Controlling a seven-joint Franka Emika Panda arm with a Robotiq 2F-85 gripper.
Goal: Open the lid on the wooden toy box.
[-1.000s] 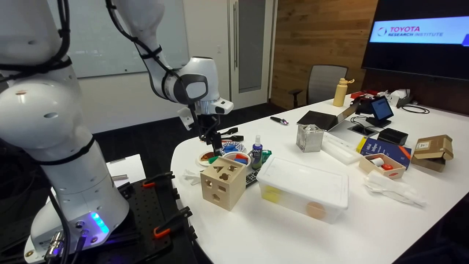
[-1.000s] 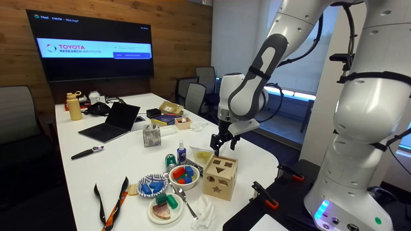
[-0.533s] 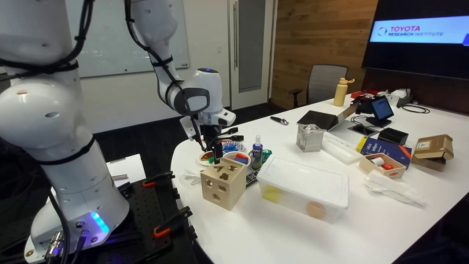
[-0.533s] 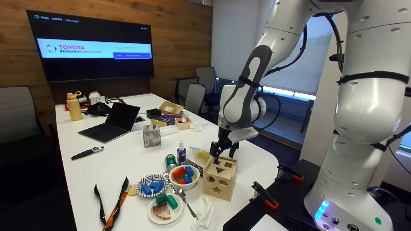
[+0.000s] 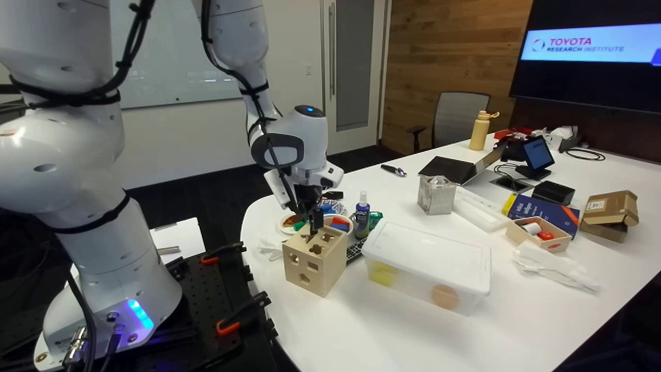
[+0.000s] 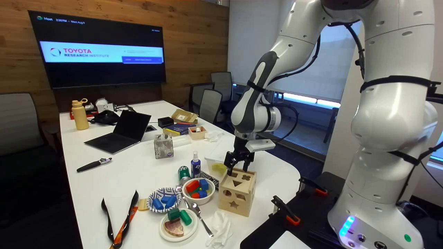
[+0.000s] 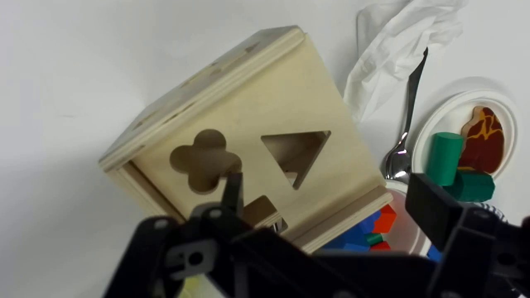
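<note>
The wooden toy box (image 6: pixel 234 197) is a light tan cube standing upright on the white table, also in an exterior view (image 5: pixel 334 268). Its lid (image 7: pixel 248 124) is the top panel with flower, triangle and square holes; it lies flat and closed between raised rims. The lid shows in both exterior views (image 6: pixel 240 179) (image 5: pixel 331 245). My gripper (image 7: pixel 327 184) is open and empty, low over the box. In the wrist view one finger (image 7: pixel 234 188) overlaps the lid between flower and square holes; the other is past the box's edge. Whether a fingertip touches the lid, I cannot tell.
A white bowl (image 6: pixel 207 200) of coloured blocks stands close beside the box. A plate (image 6: pixel 162 229), a spoon (image 6: pixel 207 226) and a crumpled napkin (image 6: pixel 220 230) lie near it. A white plastic container (image 5: pixel 428 253) and a spray bottle (image 5: pixel 362 219) stand nearby.
My gripper has come down and shifted over the box's top, to the right in an exterior view, turning slightly. It stays open. The box and lid have not moved.
</note>
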